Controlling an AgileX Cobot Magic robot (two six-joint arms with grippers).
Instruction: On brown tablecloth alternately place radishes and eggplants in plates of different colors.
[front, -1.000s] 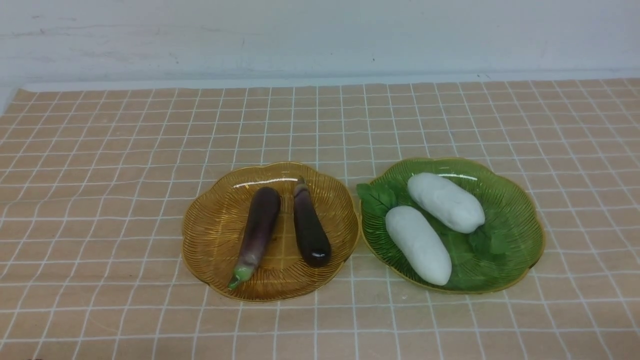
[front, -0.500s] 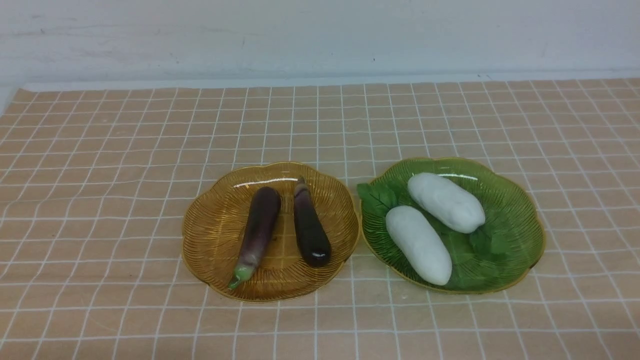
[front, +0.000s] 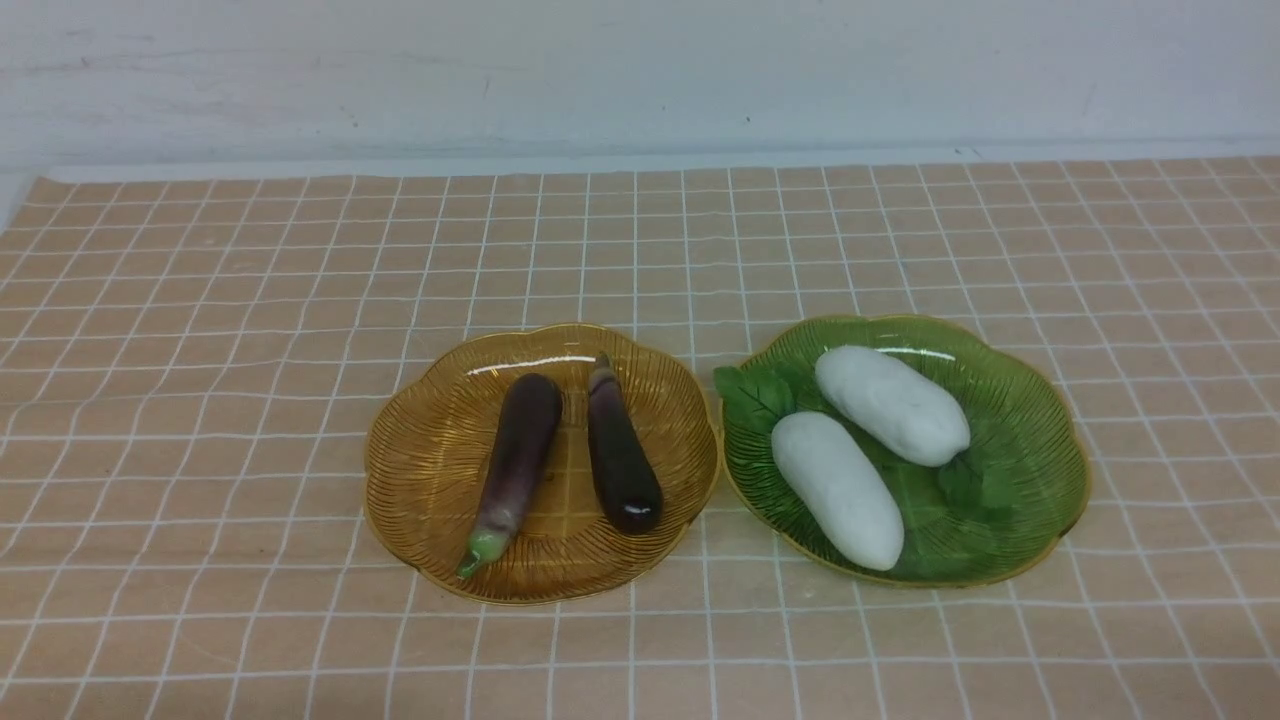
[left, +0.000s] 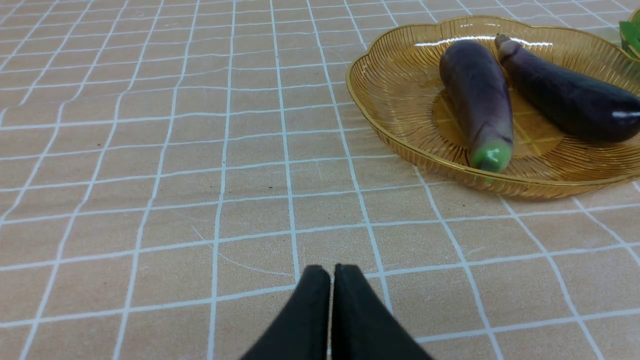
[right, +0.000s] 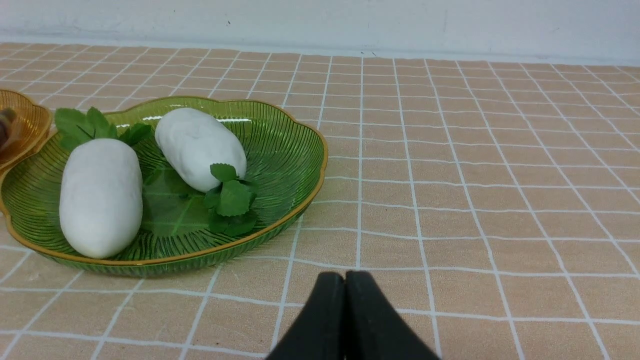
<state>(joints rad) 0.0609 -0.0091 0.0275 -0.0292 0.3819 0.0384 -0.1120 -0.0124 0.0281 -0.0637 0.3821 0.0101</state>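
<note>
Two dark purple eggplants (front: 517, 465) (front: 621, 460) lie side by side in the amber plate (front: 420, 470), left of centre on the brown tablecloth (front: 200, 350). Two white radishes (front: 836, 488) (front: 892, 404) with green leaves lie in the green plate (front: 1040, 440) to its right. Neither arm shows in the front view. In the left wrist view my left gripper (left: 331, 270) is shut and empty, over bare cloth short of the amber plate (left: 400, 85). In the right wrist view my right gripper (right: 344, 276) is shut and empty, beside the green plate (right: 290, 150).
The two plates sit nearly rim to rim. A pale wall (front: 640, 70) runs behind the table's far edge. Gridded cloth spreads to both sides of the plates and in front of them.
</note>
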